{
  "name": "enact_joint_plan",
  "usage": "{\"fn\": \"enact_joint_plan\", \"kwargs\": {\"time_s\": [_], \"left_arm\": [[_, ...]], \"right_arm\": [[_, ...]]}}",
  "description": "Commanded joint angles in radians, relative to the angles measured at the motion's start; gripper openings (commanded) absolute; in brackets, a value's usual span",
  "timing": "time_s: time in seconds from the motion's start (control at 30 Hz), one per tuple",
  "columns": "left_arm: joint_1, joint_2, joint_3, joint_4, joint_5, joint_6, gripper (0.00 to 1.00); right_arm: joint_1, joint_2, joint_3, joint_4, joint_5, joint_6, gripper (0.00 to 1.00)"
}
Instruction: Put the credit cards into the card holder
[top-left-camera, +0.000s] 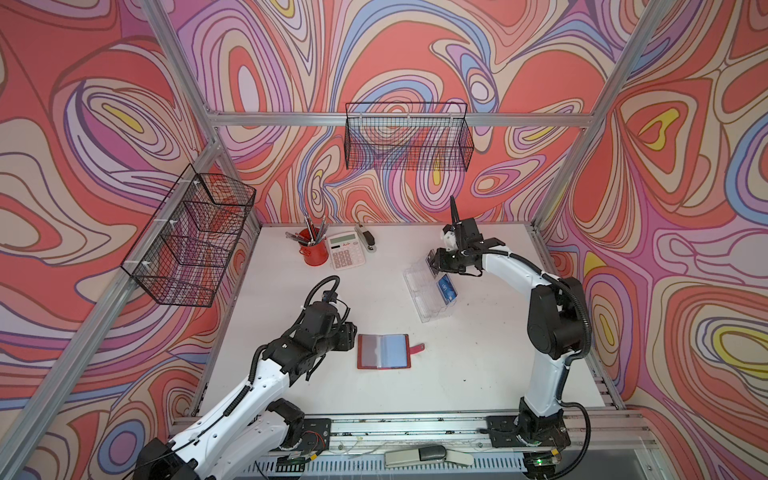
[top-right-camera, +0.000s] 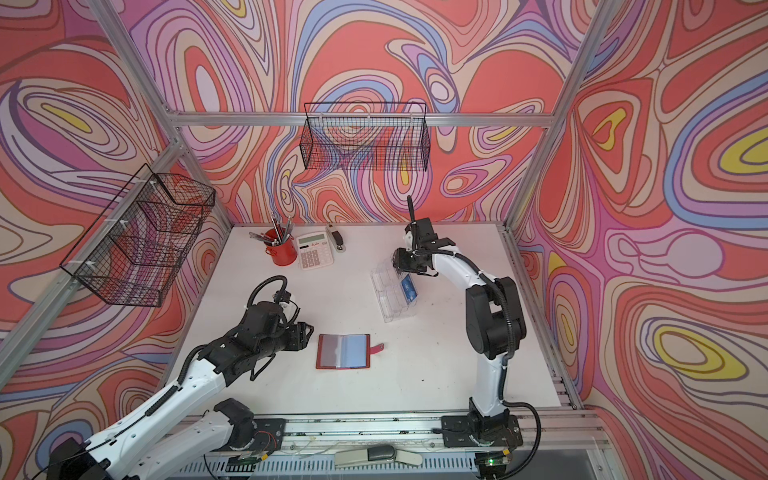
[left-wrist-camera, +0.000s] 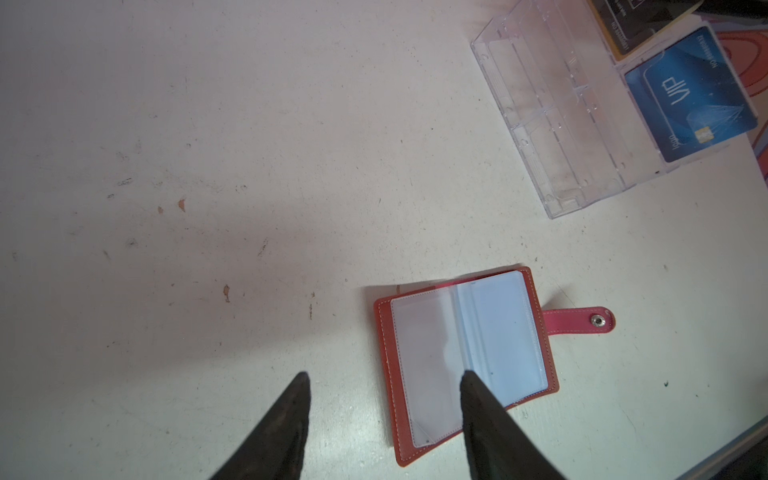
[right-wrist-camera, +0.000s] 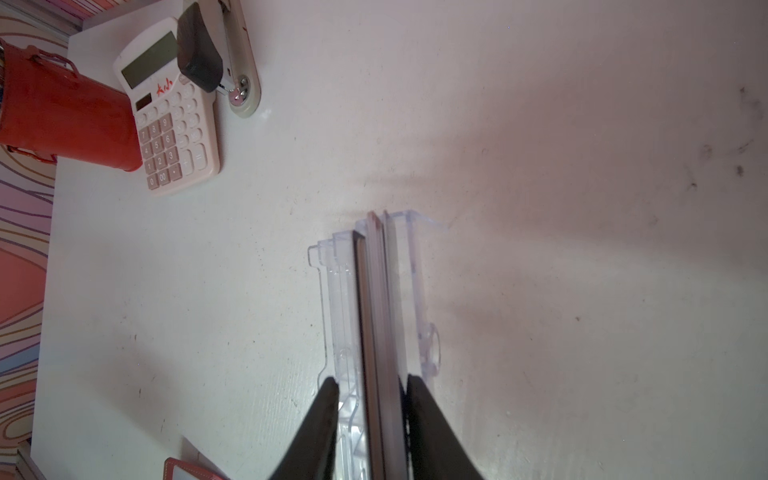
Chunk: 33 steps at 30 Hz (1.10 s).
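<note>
Black fingers (right-wrist-camera: 324, 415) of our right gripper (right-wrist-camera: 370, 380) sit nearest the right wrist camera, pointing down and straddling a stack of credit cards (right-wrist-camera: 376, 311). The stack stands on edge in the clear acrylic stand (right-wrist-camera: 334, 291). Our jaws are narrow but not clamped. One finger lies right against the stack, though we cannot tell whether it touches. The other stands off, with a strip of the stand's clear wall between it and the dark-edged outer card. A blue VIP card (top-left-camera: 445, 286) leans in the compartment beside the stack.

Our right arm rises from the front rail, elbow high, and its forearm reaches back and inward, with the wrist tipped down over the stand.

Our left gripper (left-wrist-camera: 384, 376) is about half open and holds nothing. It hovers over the white table (top-left-camera: 478, 365), just beside the card holder (top-left-camera: 383, 351). In the left wrist view one fingertip overlaps the holder's near edge. Our left arm stretches low from the front left corner toward the middle.

We see the red card holder lying open and flat near the table's centre, grey sleeves up and snap tab (left-wrist-camera: 582, 322) pointing toward the right arm. Bare table surrounds it, and it is well apart from the stand.

Along the rear edge a red pen cup (top-left-camera: 313, 251), a calculator (top-left-camera: 344, 251) and a stapler (top-left-camera: 365, 241) sit close together, away from both grippers.
</note>
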Motion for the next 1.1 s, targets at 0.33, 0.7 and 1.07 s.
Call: {"fn": "enact_joint_plan", "kwargs": {"time_s": [0.33, 0.7, 1.07], "left_arm": [[-0.004, 0.011, 0.006, 0.001, -0.006, 0.011, 0.60], [-0.004, 0.007, 0.003, 0.000, -0.009, 0.011, 0.60], [-0.004, 0.010, 0.004, 0.002, -0.009, 0.012, 0.60]], "right_arm": [[0.006, -0.055, 0.022, -0.018, -0.023, 0.014, 0.30], [0.006, -0.100, 0.007, -0.023, -0.003, 0.015, 0.28], [0.006, -0.107, -0.003, -0.040, 0.089, -0.011, 0.04]]}}
